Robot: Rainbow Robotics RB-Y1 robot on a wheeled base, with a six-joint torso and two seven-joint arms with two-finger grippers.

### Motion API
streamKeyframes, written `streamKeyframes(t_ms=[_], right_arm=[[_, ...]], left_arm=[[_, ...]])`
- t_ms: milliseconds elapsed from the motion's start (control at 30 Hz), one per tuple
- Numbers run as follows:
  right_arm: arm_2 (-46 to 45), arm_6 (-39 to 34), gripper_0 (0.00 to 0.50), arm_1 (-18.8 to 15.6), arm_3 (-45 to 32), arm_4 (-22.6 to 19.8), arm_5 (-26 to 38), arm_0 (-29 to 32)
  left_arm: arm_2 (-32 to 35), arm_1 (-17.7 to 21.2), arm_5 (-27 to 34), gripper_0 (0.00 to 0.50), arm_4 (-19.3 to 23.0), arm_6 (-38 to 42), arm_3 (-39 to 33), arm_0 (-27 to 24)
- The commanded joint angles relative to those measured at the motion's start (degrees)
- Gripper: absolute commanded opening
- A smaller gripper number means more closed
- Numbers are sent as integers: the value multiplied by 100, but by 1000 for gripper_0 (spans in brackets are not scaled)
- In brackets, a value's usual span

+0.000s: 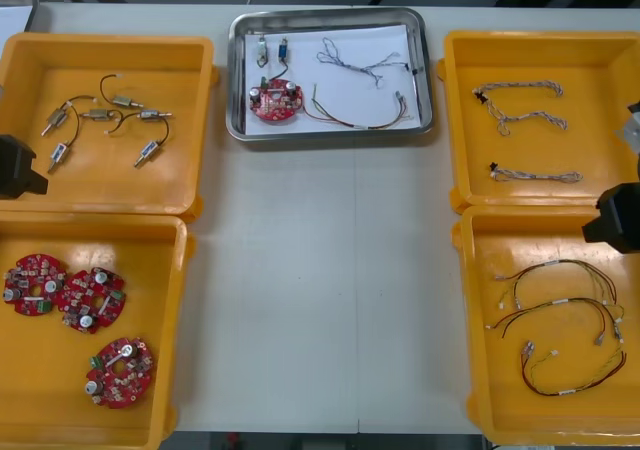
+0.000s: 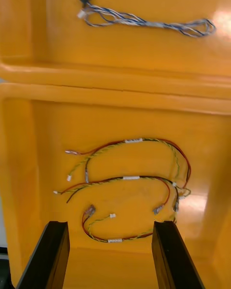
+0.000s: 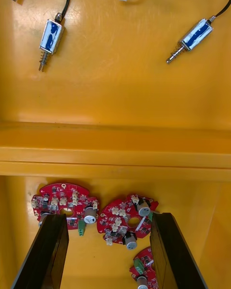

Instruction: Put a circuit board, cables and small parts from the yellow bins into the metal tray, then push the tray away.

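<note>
Yellow bins (image 1: 180, 160) under left tool (image 3: 108, 217) and right tool (image 2: 111, 224), both released

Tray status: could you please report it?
Left gripper open over boards bin; right gripper open over cable bin. Tray holds board, cables, small parts. Nothing blocking it.

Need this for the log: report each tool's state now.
Left tool: open, holding nothing, above the circuit boards.
Right tool: open, holding nothing, above the red and yellow cables.
</note>
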Motion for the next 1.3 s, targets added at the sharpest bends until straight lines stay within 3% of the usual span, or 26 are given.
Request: streamKeyframes(t_ms=[33, 533, 933, 1300], right_arm=[[-503, -32, 500, -220, -152, -18, 25, 467], [-635, 152, 500, 298, -12, 369, 25, 669], [6, 258, 500, 474, 252, 826, -156, 264], [77, 258, 500, 501, 252, 844, -200, 264]], left_arm=[[177, 231, 34, 500, -50, 66, -173, 69], [177, 231, 34, 500, -50, 66, -173, 69], [177, 231, 34, 500, -50, 66, -173, 69], [177, 231, 34, 500, -50, 66, -173, 69]])
